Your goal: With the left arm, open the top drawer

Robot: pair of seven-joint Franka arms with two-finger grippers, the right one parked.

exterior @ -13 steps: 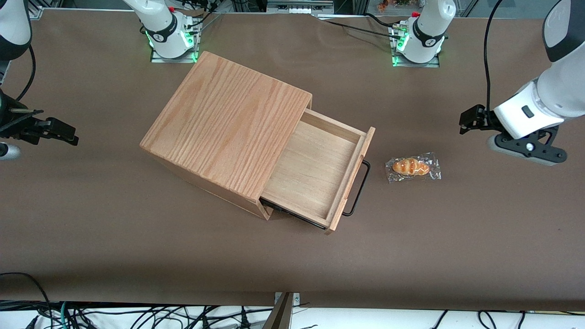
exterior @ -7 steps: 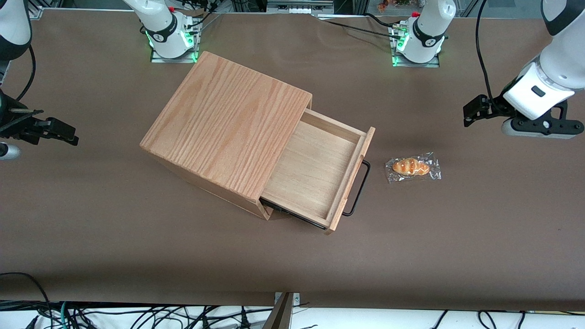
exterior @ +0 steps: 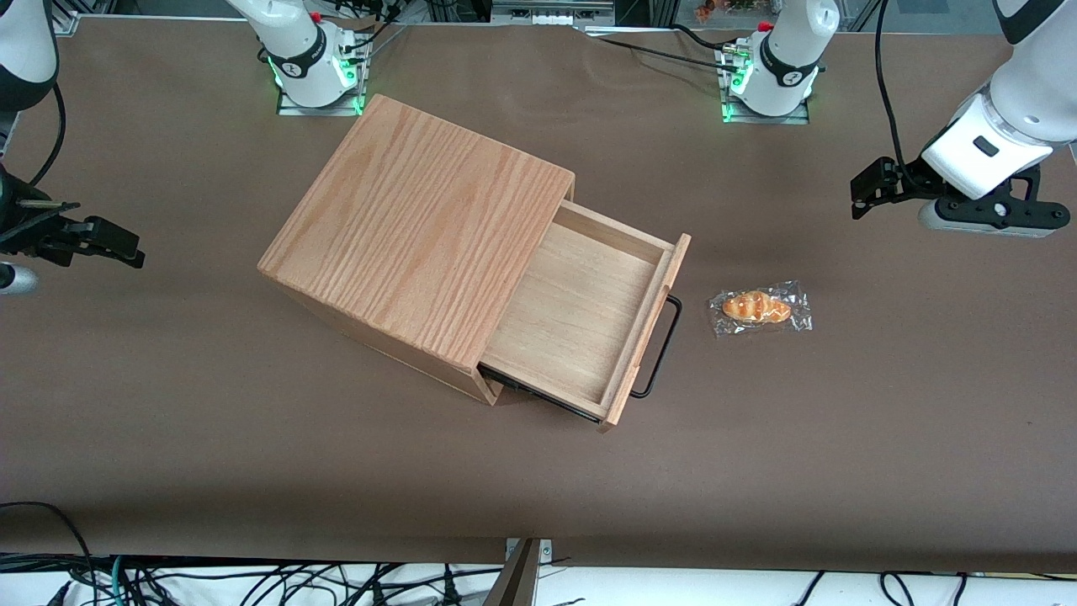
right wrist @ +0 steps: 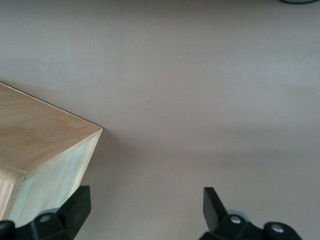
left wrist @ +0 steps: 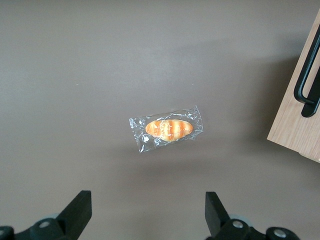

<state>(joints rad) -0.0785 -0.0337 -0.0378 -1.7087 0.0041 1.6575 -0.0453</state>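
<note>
My pincer (left wrist: 145, 215) hangs wide and empty, having lifted farther from the counter (exterior: 168, 421) toward the working arm's end; the top drawer (exterior: 580, 316) stands pulled out beside the wrapped bun (exterior: 759, 308); I judge the opening done.

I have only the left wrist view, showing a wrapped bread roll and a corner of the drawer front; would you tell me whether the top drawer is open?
Observer: Yes, the top drawer stands well out of the wooden box.
Operator: Thank you. Is anything inside it?
Observer: No, its pale floor is bare.
Operator: And where is the end effector?
Observer: The end effector hangs open above the table toward the working arm's end. It is well apart from the handle and nearer to the front camera than the wrapped bread roll.
</note>
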